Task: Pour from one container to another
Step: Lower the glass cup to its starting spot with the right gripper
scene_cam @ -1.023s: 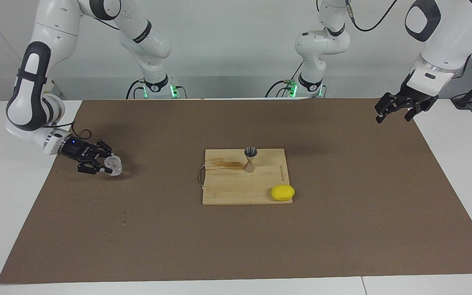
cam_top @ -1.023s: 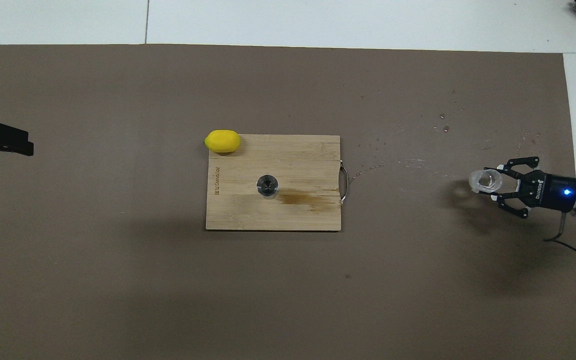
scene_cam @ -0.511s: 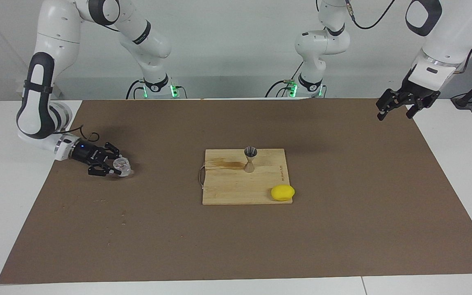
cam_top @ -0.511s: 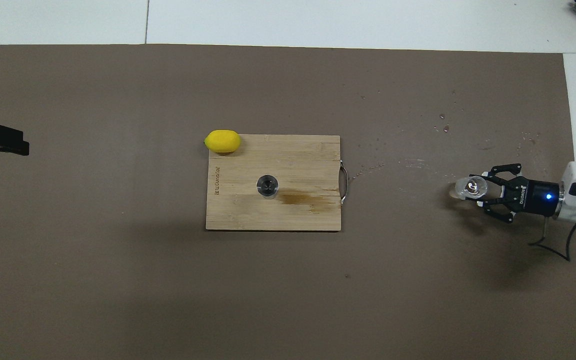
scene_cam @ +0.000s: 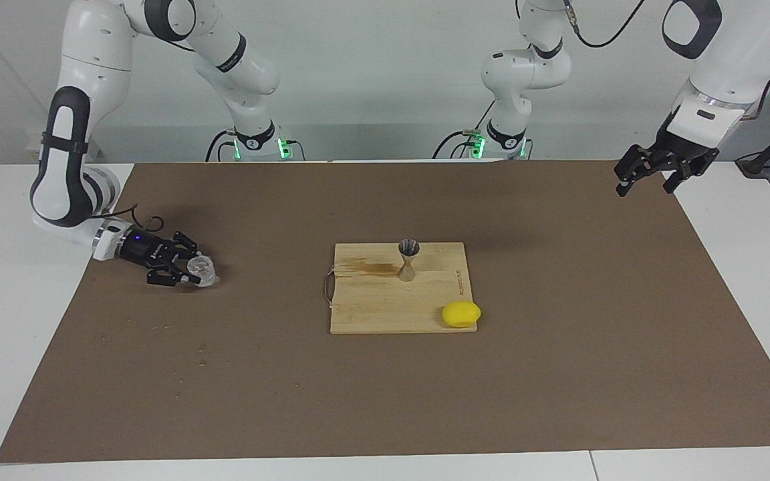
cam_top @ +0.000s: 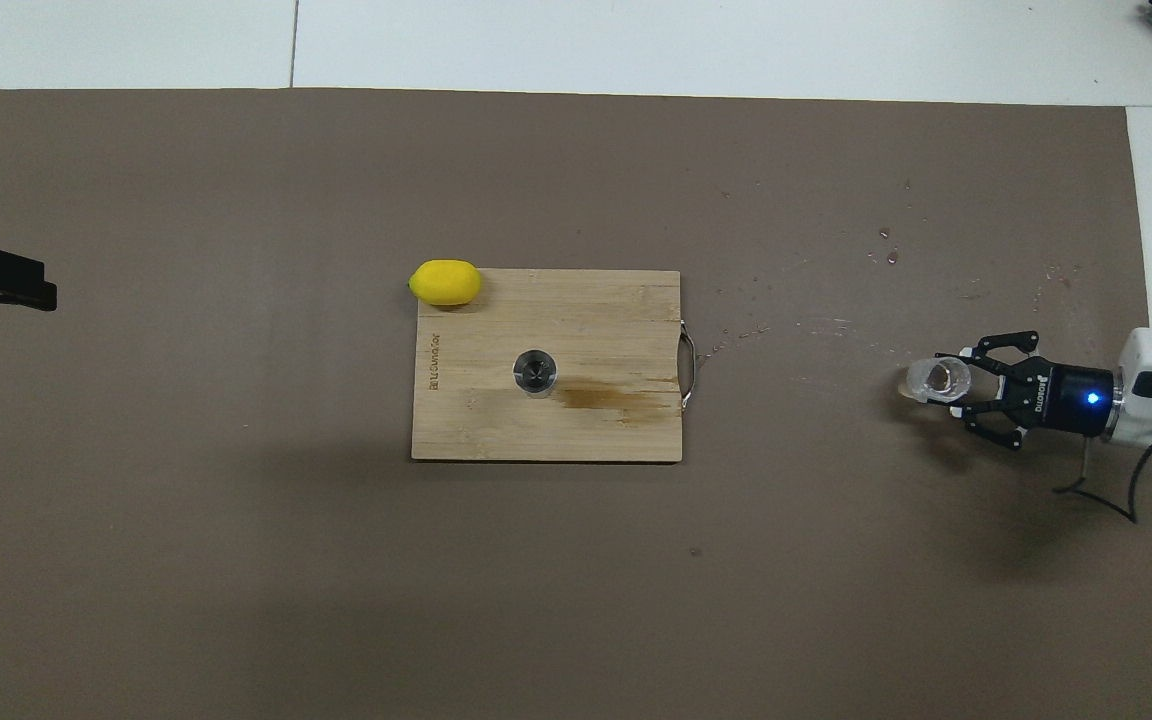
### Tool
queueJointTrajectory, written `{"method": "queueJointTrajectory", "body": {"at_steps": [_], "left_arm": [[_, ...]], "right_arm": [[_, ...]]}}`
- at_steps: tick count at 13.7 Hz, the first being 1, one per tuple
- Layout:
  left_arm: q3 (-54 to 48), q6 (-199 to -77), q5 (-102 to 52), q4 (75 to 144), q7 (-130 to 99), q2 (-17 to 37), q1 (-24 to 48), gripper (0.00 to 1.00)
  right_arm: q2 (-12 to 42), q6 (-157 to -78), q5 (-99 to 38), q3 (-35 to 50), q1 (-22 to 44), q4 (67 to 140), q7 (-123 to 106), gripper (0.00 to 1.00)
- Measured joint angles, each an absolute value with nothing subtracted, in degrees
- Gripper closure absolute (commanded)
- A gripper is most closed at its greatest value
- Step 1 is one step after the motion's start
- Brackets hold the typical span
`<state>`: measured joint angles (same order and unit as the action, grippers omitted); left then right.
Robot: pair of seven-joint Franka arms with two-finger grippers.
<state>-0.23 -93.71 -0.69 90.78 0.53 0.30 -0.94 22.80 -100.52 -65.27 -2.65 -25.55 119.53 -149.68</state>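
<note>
Clear glass cup [scene_cam: 202, 270], grey metal jigger [scene_cam: 408, 260], stained wooden board [scene_cam: 385, 307], matt brown paper mat [scene_cam: 559, 347], glossy lemon [scene_cam: 461, 313]

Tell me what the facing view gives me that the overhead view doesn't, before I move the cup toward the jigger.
Facing view only: more of both arms, the jigger's hourglass profile upright on the cutting board, and the left gripper waiting open above the mat's edge.
Both views: the jigger's round mouth and droplets on the mat.
Both: the right gripper shut on the glass cup, low over the mat at the right arm's end; the lemon at a board corner.
</note>
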Motion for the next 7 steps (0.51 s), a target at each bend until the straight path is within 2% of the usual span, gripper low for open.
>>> {"method": "queueJointTrajectory", "body": {"at_steps": [2, 3, 6, 7], "left_arm": [[-0.18, -93.71, -0.69, 90.78, 0.53, 0.30, -0.96, 0.00], [-0.17, -93.71, -0.69, 90.78, 0.53, 0.30, -0.96, 0.00], [-0.18, -93.71, -0.69, 90.78, 0.52, 0.29, -0.96, 0.00], [-0.18, -93.71, -0.69, 90.78, 0.53, 0.30, -0.96, 0.00]], "right_arm": [[23.02, -100.59, -65.27, -2.65, -25.55, 119.73, -150.20, 0.79], [23.11, -100.70, -65.27, -2.65, -25.55, 119.82, -150.39, 0.70], [23.16, -101.29, -65.27, -2.65, -25.52, 119.98, -150.81, 0.23], [23.15, -101.31, -65.27, -2.65, -25.50, 119.99, -150.82, 0.13]]}}
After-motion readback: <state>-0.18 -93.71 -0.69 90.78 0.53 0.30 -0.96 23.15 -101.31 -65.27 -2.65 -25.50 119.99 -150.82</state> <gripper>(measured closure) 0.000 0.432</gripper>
